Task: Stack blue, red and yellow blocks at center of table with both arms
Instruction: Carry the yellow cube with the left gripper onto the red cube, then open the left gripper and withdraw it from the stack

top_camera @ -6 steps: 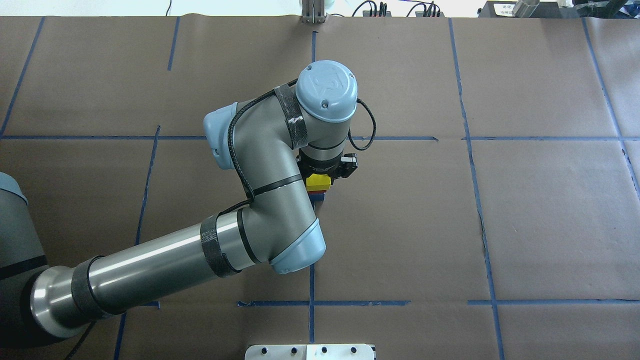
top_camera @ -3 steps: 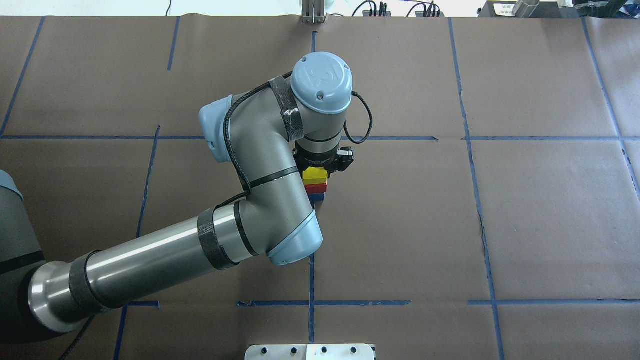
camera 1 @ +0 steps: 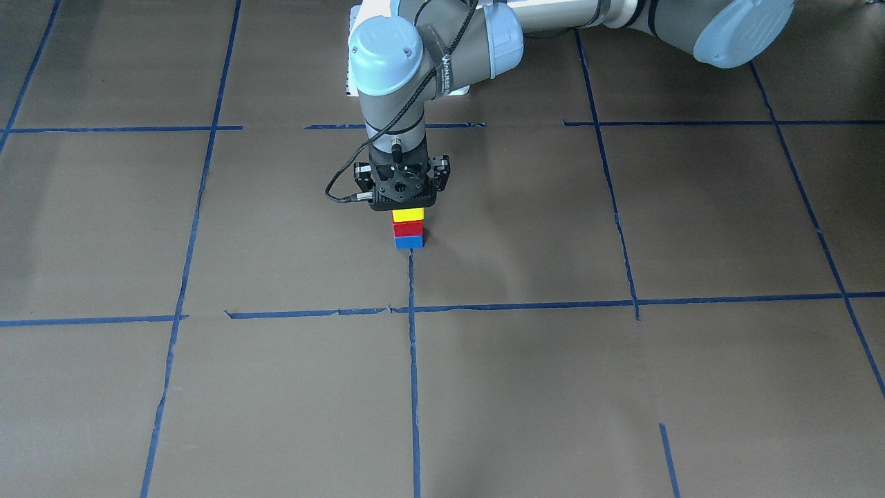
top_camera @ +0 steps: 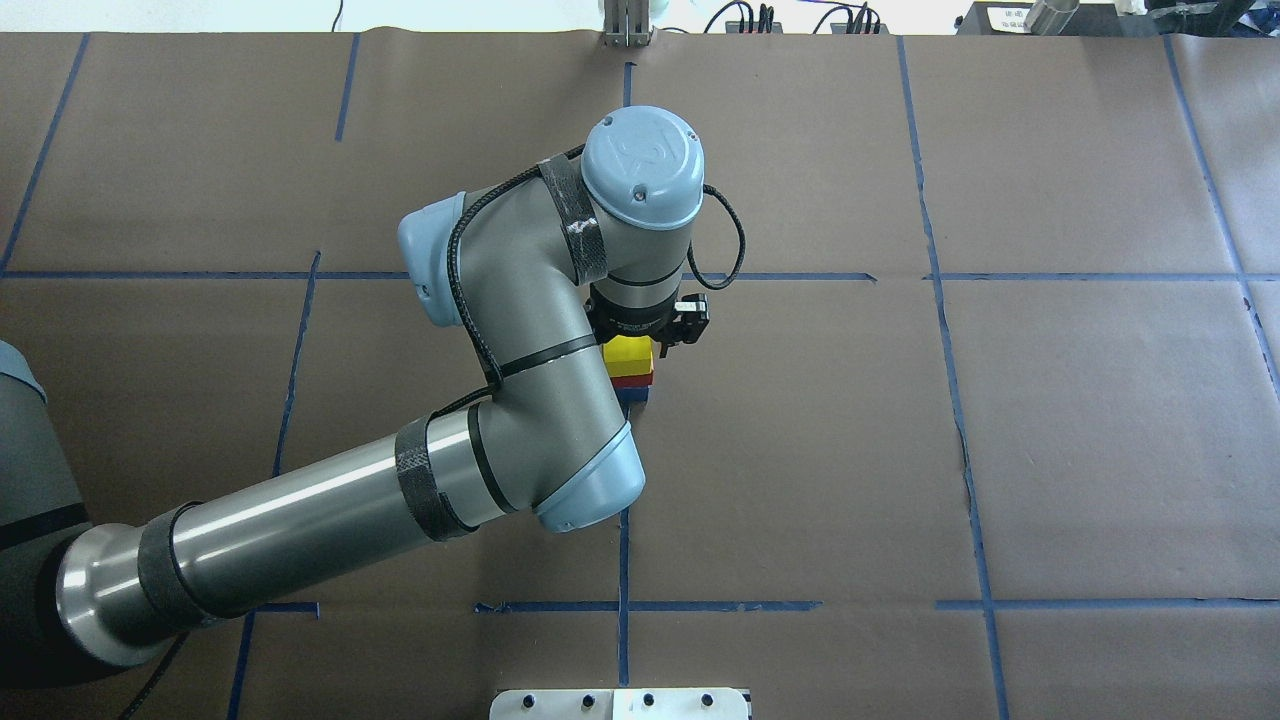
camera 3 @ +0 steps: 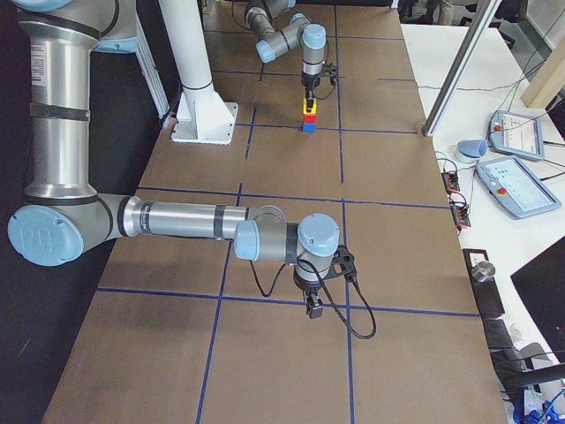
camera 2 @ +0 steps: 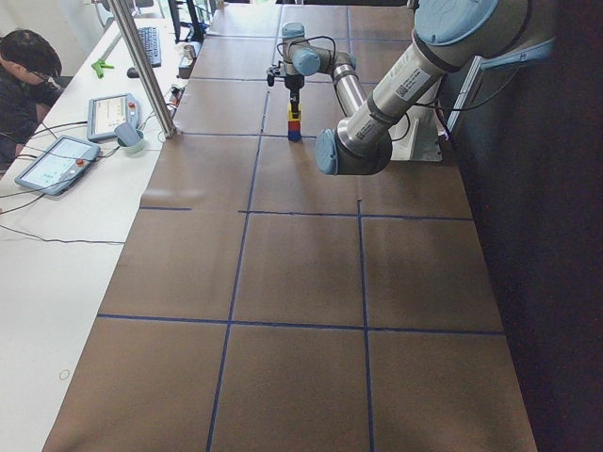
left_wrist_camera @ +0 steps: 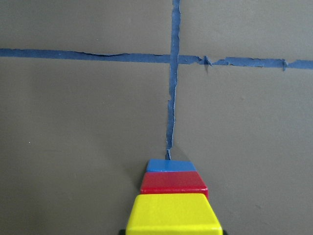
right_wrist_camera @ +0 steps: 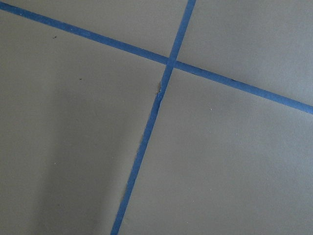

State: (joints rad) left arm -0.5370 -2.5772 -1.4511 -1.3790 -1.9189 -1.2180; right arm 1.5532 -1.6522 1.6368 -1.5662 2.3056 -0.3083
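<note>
A wide desk [top_camera: 1100, 450] covered in brown paper, marked with a grid of blue tape lines [top_camera: 950, 350], fills every view. In the overhead view, the left arm [top_camera: 330, 515] enters from the lower left and bends up to the middle of the frame, with its wrist pointing straight down. In the right-side view, the right arm [camera 3: 177, 218] lies low across the lower half of the frame, well apart from the stack. The left claw [camera 1: 404, 200] sits directly over the stack. In its wrist view, dark fingertips show at both sides of the yellow block, and the claw is opening and has let go of it. The right claw [camera 3: 311, 309] hangs just above a tape line, and I cannot tell how far open it is. The blocks form one upright tower near the frame's center. The yellow block [camera 1: 408, 215] is on the red block [camera 1: 408, 229], which is on the blue block [camera 1: 408, 242], at the end of a tape line.
</note>
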